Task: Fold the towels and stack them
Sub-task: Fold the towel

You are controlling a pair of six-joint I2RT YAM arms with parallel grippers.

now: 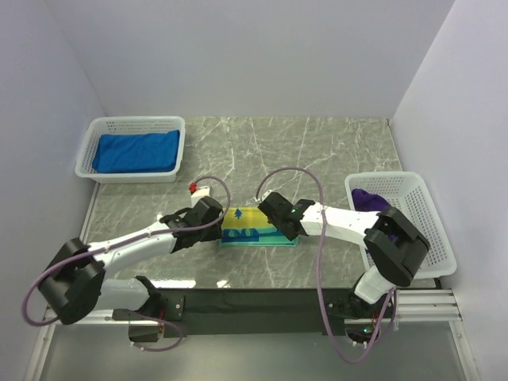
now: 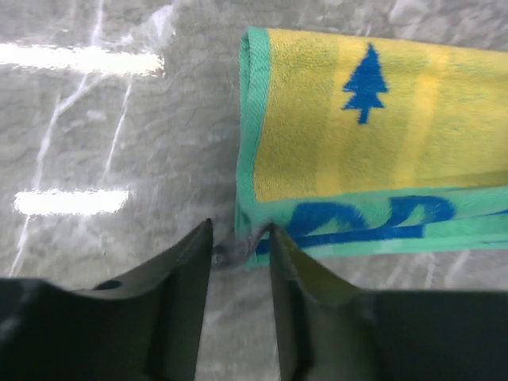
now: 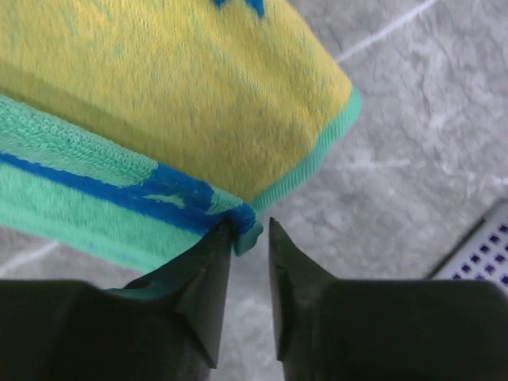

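Note:
A folded towel (image 1: pixel 250 225), yellow with a teal border and blue figures, lies flat at the table's middle. My left gripper (image 1: pixel 221 228) is at its near left corner. In the left wrist view the gripper (image 2: pixel 240 232) is open, with the towel (image 2: pixel 349 143) corner just between the fingertips. My right gripper (image 1: pixel 279 230) is at the near right corner. In the right wrist view it (image 3: pixel 250 228) is open a little, and the towel (image 3: pixel 159 103) corner rests against the left fingertip (image 3: pixel 218 238). A royal blue towel (image 1: pixel 136 151) and a purple towel (image 1: pixel 369 200) lie in the baskets.
A white mesh basket (image 1: pixel 131 121) at the back left holds the blue towel. A second white basket (image 1: pixel 432 230) at the right holds the purple one; its corner shows in the right wrist view (image 3: pixel 484 246). A small red-and-white part on the left gripper is its camera and cable plug.

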